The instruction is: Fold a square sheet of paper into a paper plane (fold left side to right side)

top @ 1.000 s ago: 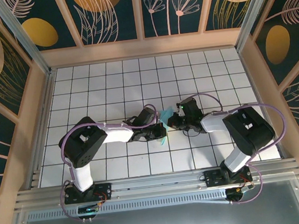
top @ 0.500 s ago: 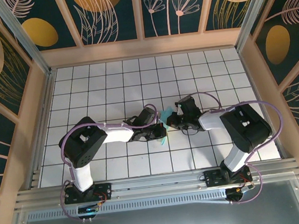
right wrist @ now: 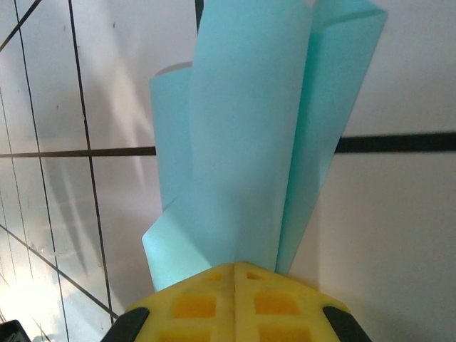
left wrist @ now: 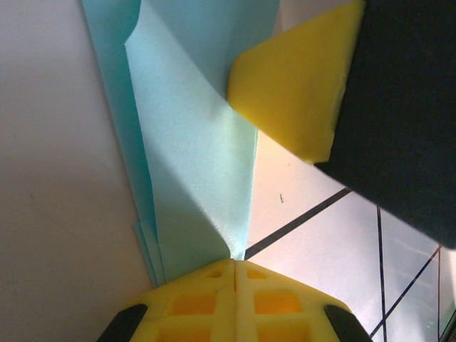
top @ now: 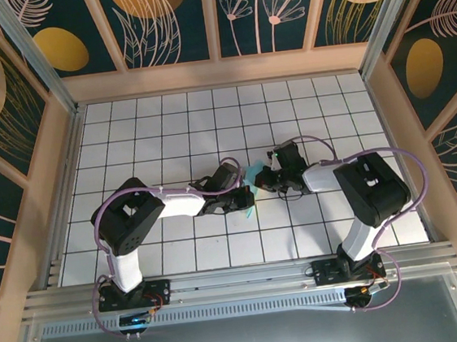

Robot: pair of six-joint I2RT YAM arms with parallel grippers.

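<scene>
Right gripper (right wrist: 235, 265) has edged toward the far wall. Both pairs of jaws are shut, pressing on the folded paper (right wrist: 242, 142).

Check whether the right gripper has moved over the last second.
Yes: the right gripper has shifted slightly toward the far wall across the table grid.

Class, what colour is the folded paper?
The paper is plain light teal-blue, clearest in the right wrist view.
</scene>
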